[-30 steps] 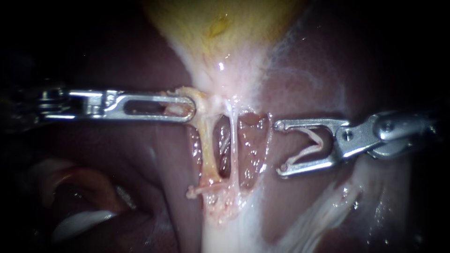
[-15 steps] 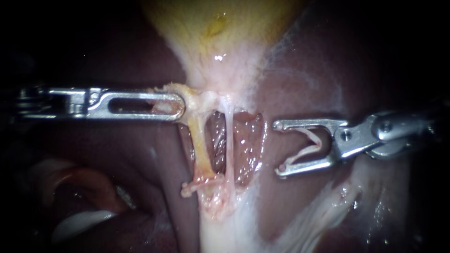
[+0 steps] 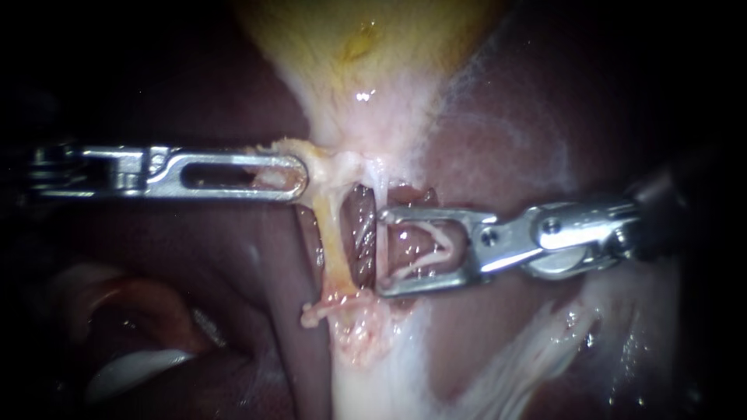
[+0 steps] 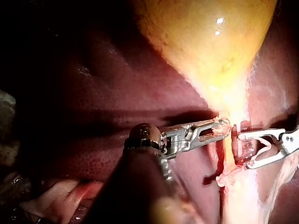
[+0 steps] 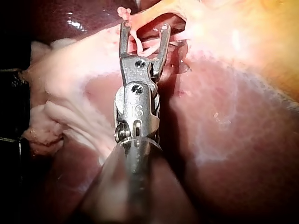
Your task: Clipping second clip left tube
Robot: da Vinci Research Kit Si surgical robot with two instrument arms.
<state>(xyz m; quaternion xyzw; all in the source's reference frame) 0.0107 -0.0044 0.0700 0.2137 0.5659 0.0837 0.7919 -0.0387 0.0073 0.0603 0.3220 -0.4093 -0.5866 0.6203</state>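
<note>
Your left instrument (image 3: 296, 175) has its jaws closed on the tissue (image 3: 319, 159) at the top of the left tube (image 3: 334, 249). Your right instrument (image 3: 383, 251) holds a clip (image 3: 424, 249) between wide-standing jaws, with the tips at the thin tube (image 3: 380, 190) beside it.

Gap (image 3: 359, 247) open between tubes; thin tube (image 3: 381, 232) blocks the clip (image 3: 424, 243) in right instrument (image 3: 382, 252) from yellowish tube (image 3: 333, 249), whose top tissue (image 3: 320, 155) left instrument (image 3: 299, 176) grips.

A surgical laboratory is showing here; a dark red liver (image 3: 506, 155) and a yellow gallbladder (image 3: 366, 47) are lying under close light, with darkness around; two metal instruments are reaching in, the left instrument (image 3: 299, 177) gripping gallbladder tissue, the right instrument (image 3: 383, 250) carrying a white clip (image 3: 443, 253).
</note>
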